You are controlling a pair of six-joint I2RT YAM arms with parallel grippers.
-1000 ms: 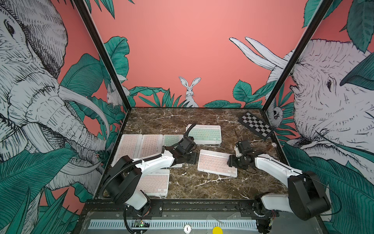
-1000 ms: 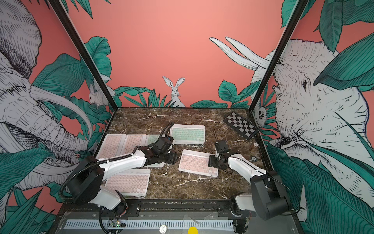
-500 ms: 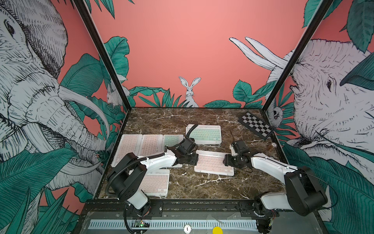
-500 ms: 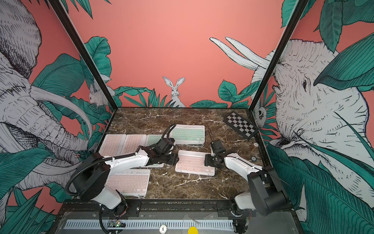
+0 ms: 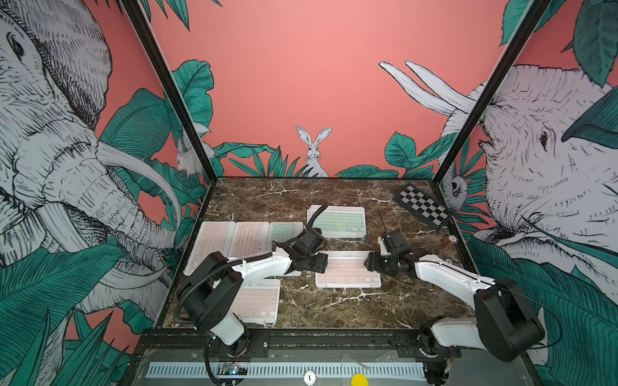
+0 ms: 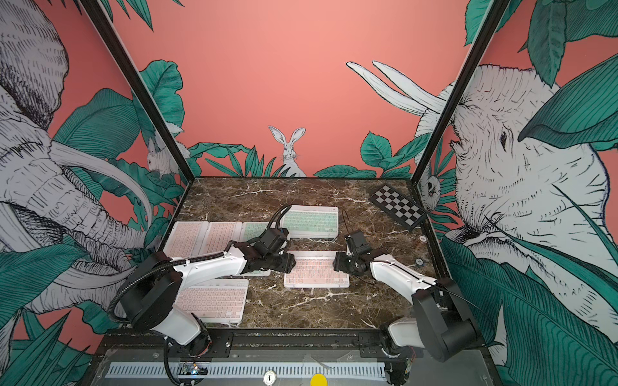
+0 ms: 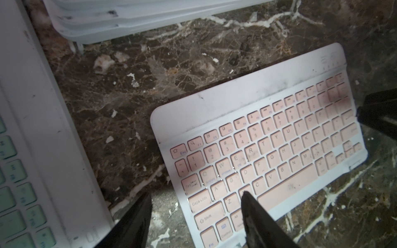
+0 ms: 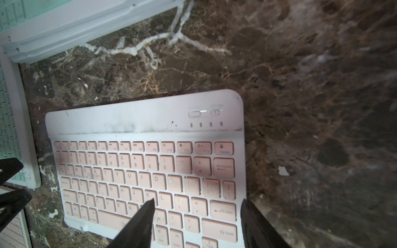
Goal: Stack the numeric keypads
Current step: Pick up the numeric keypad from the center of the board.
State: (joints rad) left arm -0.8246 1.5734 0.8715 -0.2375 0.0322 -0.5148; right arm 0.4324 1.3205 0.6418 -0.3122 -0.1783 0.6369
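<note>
A pink-keyed numeric keypad [image 5: 347, 272] [image 6: 316, 270] lies flat and square in the middle of the marble table. My left gripper [image 5: 321, 262] [image 7: 196, 194] is open at its left end, one finger [image 7: 255, 214] over the keys and the other [image 7: 137, 216] over bare marble. At the right end my right gripper [image 5: 370, 263] [image 8: 198, 200] is open too, with one finger [image 8: 141, 221] over the K key and the other [image 8: 257, 225] just off the keypad's edge. A stack topped by a green-keyed keypad [image 5: 337, 220] stands behind.
Two pink keypads [image 5: 210, 240] [image 5: 249, 237] and a green one [image 5: 286, 230] lie side by side at the left. Another pink keypad [image 5: 257, 300] lies front left, partly under my left arm. A checkered board [image 5: 423, 207] sits at the back right corner.
The middle pink keypad has slid a little to the left and turned from tilted to square. My right gripper has moved left with it.
</note>
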